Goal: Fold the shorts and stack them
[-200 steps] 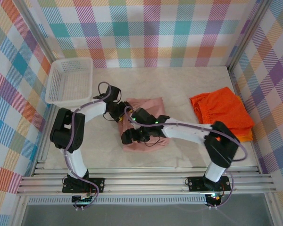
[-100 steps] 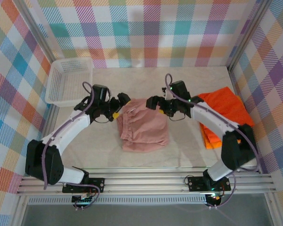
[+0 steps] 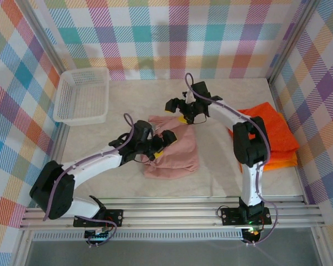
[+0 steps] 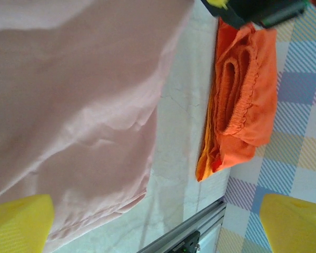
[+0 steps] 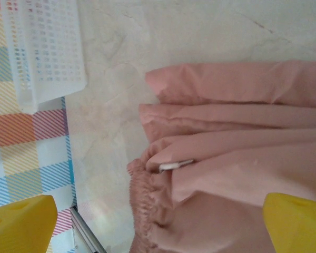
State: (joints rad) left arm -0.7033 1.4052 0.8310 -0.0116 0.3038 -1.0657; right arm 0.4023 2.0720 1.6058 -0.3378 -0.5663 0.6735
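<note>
The dusty pink shorts (image 3: 177,152) lie folded in the middle of the table, with the gathered waistband (image 5: 145,205) and a white label (image 5: 176,165) showing in the right wrist view. Two orange shorts (image 3: 266,130) are piled at the right edge. My left gripper (image 3: 165,138) hovers open over the pink shorts (image 4: 68,105), with its yellow fingertips (image 4: 18,221) wide apart and nothing between them. The orange shorts (image 4: 245,89) lie beyond. My right gripper (image 3: 175,105) is open above the far edge of the pink shorts (image 5: 237,158) and holds nothing.
A white mesh basket (image 3: 82,95) stands at the back left corner (image 5: 45,47). Plaid walls close in the table (image 3: 211,172) on three sides. A metal rail (image 3: 172,213) runs along the front edge.
Both grippers have opened wide. The left gripper swung from the left side of the pink shorts to above them. The right gripper moved back and slightly right, to the shorts' far edge.
</note>
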